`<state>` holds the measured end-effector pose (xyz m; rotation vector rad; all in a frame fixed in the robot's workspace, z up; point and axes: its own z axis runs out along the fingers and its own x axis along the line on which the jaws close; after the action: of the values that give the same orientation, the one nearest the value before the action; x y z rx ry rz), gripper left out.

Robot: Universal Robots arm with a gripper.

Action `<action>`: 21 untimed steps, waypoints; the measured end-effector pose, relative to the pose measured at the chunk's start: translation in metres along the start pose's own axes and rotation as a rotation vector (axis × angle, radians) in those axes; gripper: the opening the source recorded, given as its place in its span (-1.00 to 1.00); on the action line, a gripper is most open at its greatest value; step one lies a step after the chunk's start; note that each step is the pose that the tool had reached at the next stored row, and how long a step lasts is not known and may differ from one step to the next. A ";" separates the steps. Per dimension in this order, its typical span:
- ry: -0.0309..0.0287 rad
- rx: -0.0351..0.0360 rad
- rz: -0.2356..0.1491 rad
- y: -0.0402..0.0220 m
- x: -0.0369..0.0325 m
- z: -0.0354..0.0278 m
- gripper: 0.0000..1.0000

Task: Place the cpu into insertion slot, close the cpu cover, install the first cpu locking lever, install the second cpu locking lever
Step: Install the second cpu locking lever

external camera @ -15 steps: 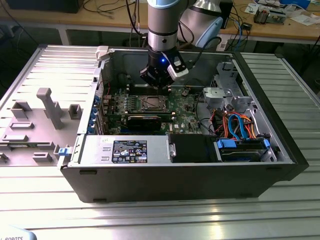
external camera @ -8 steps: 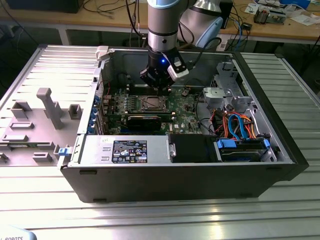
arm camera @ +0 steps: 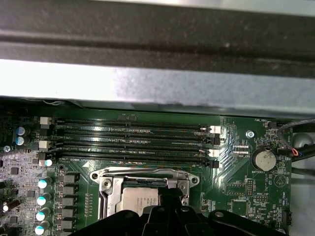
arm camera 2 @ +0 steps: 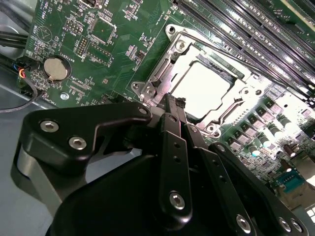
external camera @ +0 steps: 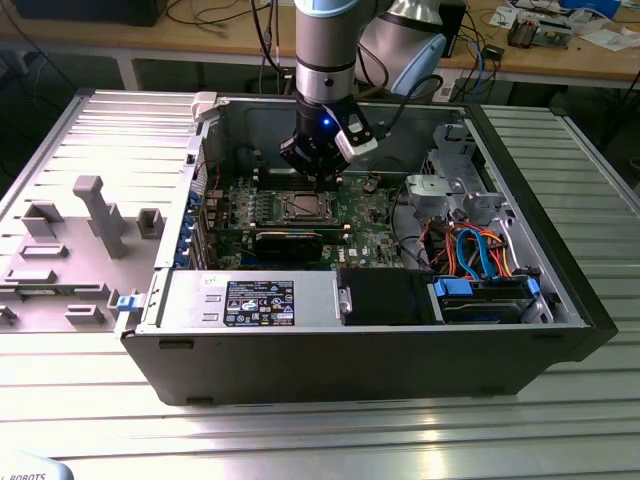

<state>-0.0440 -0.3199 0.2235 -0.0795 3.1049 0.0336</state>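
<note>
Inside the open computer case, my gripper hangs just over the insertion slot on the green motherboard. In both wrist views the cpu lies flat in the slot, its pale metal face showing through the window of the cpu cover, which lies down over it. A thin locking lever runs along the slot's side by the memory slots. My gripper is shut, its black fingertips together at the slot's edge and hiding that side of the frame.
Long parallel memory slots run beside the socket, with the case's metal wall beyond them. A coin battery sits on the board. A long black card, a power supply and a drive cage with cables crowd the case.
</note>
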 end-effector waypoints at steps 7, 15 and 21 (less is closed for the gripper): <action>0.0001 0.0017 0.000 0.0000 0.0000 -0.0005 -0.79; 0.0008 0.0143 0.000 -0.0028 -0.0003 -0.0136 -0.79; 0.0008 0.0142 0.000 -0.0082 0.0000 -0.0137 -0.79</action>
<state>-0.0440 -0.3284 0.2370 -0.0798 3.1054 0.0115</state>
